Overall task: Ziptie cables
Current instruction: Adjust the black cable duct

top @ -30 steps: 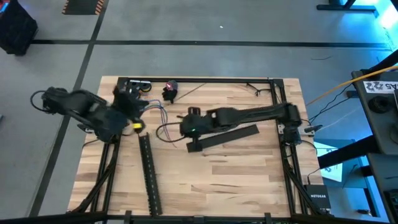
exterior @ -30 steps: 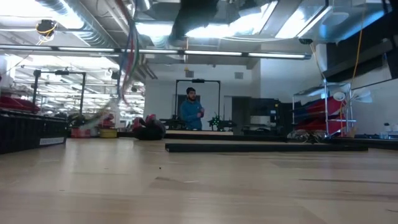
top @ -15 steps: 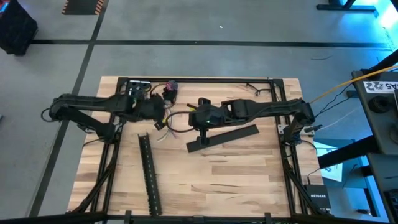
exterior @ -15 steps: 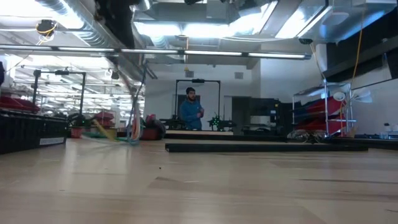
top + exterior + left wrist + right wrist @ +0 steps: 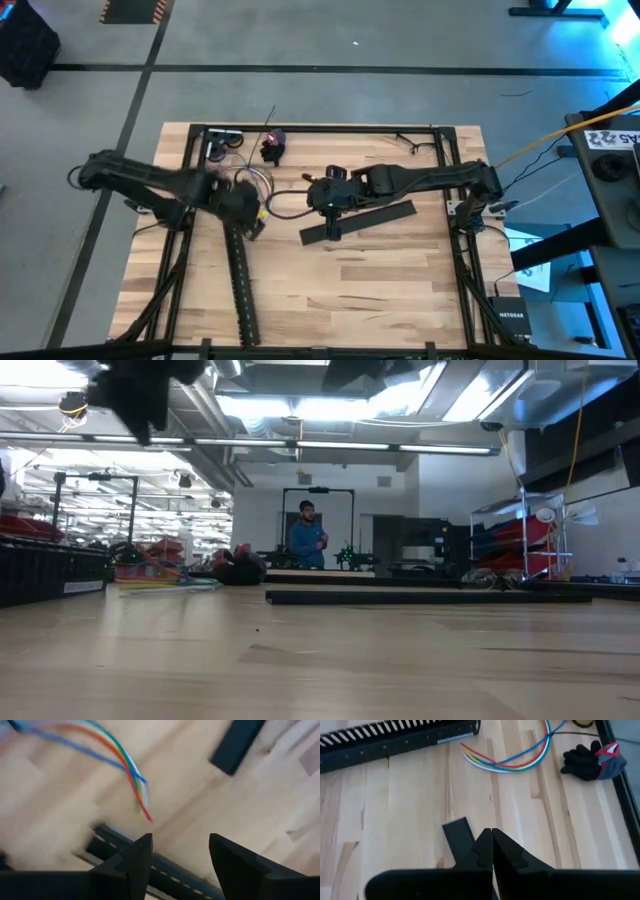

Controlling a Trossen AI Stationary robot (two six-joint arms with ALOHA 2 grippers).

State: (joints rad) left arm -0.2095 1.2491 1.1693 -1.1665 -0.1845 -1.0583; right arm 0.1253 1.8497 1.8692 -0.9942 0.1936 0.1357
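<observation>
- In the high view, left-centre of the table [image 5: 400, 290], we see the left gripper [image 5: 247, 208] beside the cables [image 5: 262, 185], over the top end of the slotted channel [image 5: 240, 285]; the right gripper [image 5: 325, 200] hangs over the flat cover [image 5: 360, 222]. We judge this as the gathering step, nothing tied yet. We cannot make out any zipties.
- Low view: cables [image 5: 160, 580] lie flat on the wood, far left; a person [image 5: 306, 540] stands in the room behind.
- Left wrist view: fingers [image 5: 135, 862] spread apart, nothing between them; cable [image 5: 127, 770] ends sit loose just ahead. Next move calls for closing on the bundle.
- Right wrist view: fingers [image 5: 510, 852] pressed together, empty. Here we see the black glove [image 5: 592, 760] near the cables [image 5: 512, 760].
</observation>
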